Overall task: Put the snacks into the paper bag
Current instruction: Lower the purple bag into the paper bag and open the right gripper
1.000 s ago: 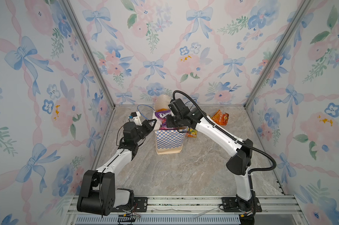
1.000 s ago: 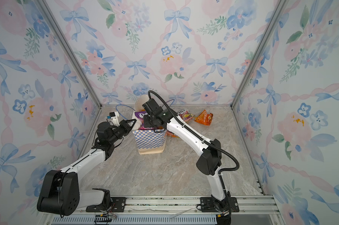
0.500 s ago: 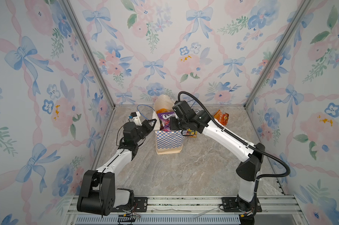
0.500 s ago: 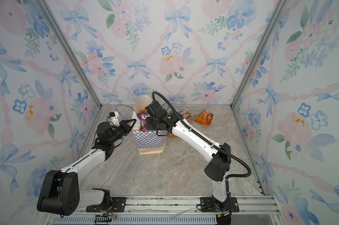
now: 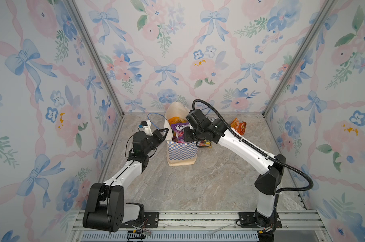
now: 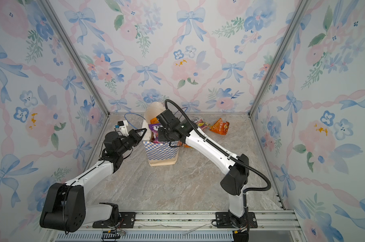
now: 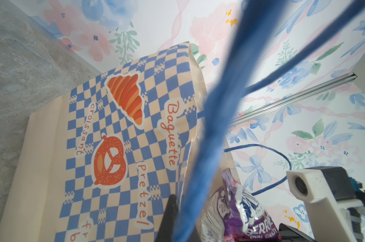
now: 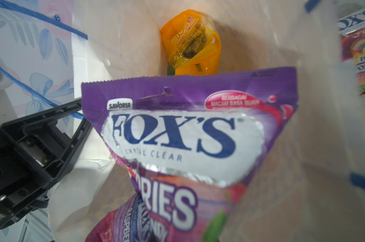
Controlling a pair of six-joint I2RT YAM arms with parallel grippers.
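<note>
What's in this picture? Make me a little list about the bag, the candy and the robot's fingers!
bag: paper bag, upright, mouth open
inside bag: purple FOX'S packet, yellow-orange pack
outside bag: orange chip bag and rainbow FOX'S packet, on the table
left fingers: shut on the bag's rim
right fingers: at the bag's mouth, shut, seemingly holding the purple packet

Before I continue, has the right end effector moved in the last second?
Yes. Right end effector shifted slightly right and lower in view against the paper bag.
</note>
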